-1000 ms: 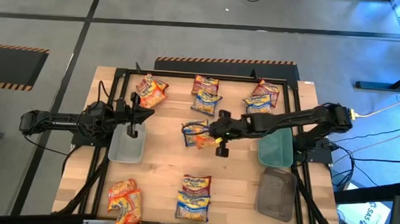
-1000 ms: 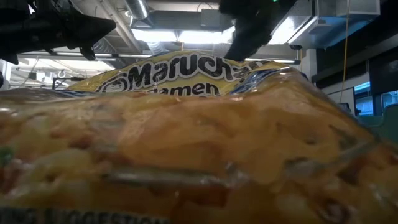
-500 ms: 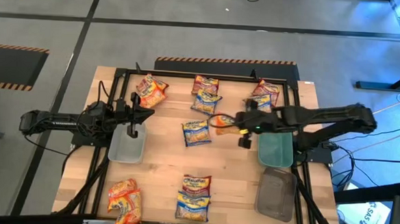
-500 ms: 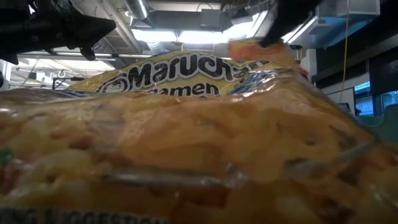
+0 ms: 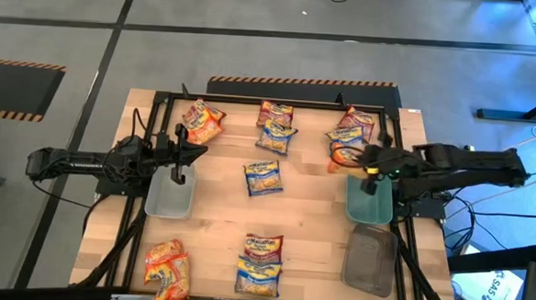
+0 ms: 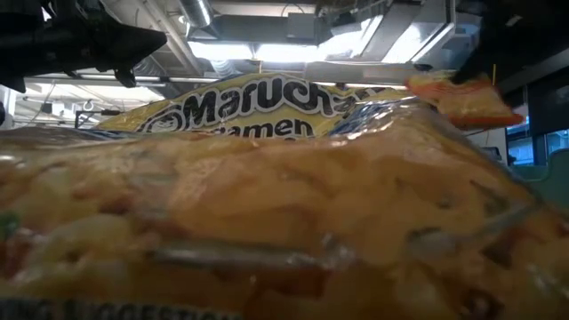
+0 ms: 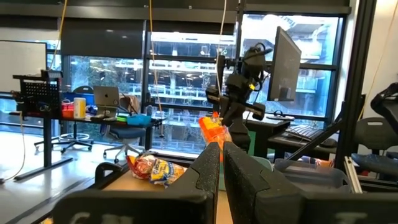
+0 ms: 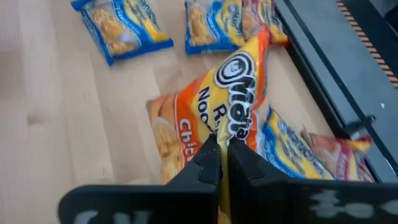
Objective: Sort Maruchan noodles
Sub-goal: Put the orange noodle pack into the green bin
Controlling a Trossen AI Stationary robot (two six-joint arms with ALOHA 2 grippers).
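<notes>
My right gripper (image 5: pixel 366 166) is shut on an orange-red Maruchan packet (image 5: pixel 344 156), held in the air beside the far-right pile of packets (image 5: pixel 353 125) and by the far end of the teal tray (image 5: pixel 369 199). The low view shows that packet (image 6: pixel 467 100) hanging tilted at the upper right. A blue-and-yellow packet (image 5: pixel 264 177) lies flat mid-table. My left gripper (image 5: pixel 177 160) waits, shut, over the far end of the clear tray (image 5: pixel 170 198). In its wrist view, its fingers (image 7: pixel 208 168) are together. My right gripper pinches the orange-red packet between its two fingers at one end (image 8: pixel 214 127), near the printed face. The rest of the packet (image 8: pixel 239 93) sticks out beyond the fingertips. It is lifted clear of the table and hangs tilted in the low view.
More packets lie in piles: far left (image 5: pixel 201 121), far middle (image 5: pixel 276 127), near left (image 5: pixel 167 269) and near middle (image 5: pixel 260 263), the last filling the low view (image 6: pixel 267 222). A grey tray (image 5: pixel 371 259) sits nearer than the teal one. Black frame rails (image 5: pixel 280 103) edge the table.
My right gripper has travelled from mid-table toward the table's right edge, staying shut on the orange-red packet. It has lifted that packet away from the blue-and-yellow packet, which stayed where it was. The left arm has kept still.
</notes>
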